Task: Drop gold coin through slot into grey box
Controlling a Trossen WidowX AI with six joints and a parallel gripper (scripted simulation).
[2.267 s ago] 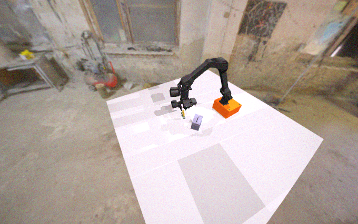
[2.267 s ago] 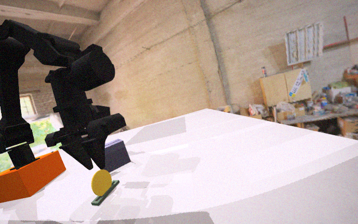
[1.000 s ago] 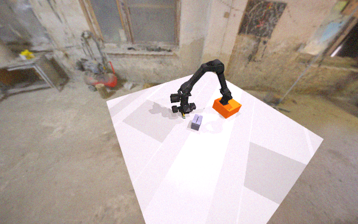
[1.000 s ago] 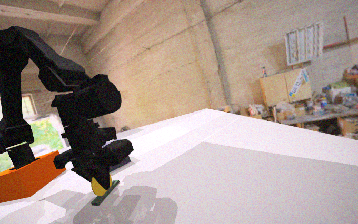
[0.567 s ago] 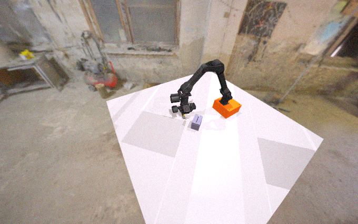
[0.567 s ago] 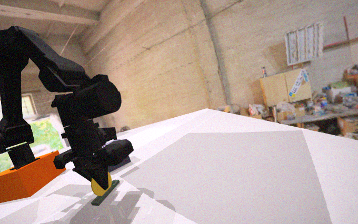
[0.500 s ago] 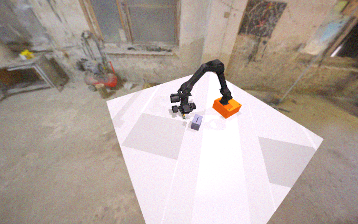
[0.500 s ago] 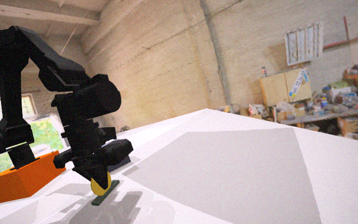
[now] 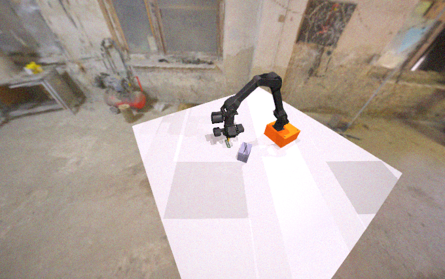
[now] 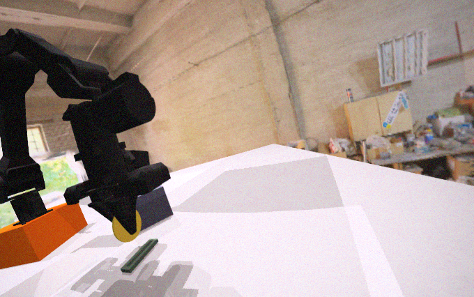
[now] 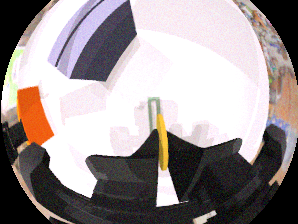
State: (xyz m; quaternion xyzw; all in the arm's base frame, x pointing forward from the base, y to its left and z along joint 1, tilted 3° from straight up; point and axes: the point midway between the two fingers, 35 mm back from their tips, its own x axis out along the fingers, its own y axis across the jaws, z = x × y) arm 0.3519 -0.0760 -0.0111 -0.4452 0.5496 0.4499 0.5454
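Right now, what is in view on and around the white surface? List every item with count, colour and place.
coin: one, gold, pinched upright in the tool, lifted just above the holder.
holder: one, dark green, low strip lying on the white surface, no coin in it.
box: one, grey, slot in its lid, on the surface between the holder and the orange base.
surface: one, white with grey patches, carries everything.
background clutter: shelves, cabinets and boxes along the walls, too blurred to count.
arm base: one, orange block, near the surface's far edge.
arm: one, black, arched from the base down over the holder.
tool: one, black, shut on the coin.
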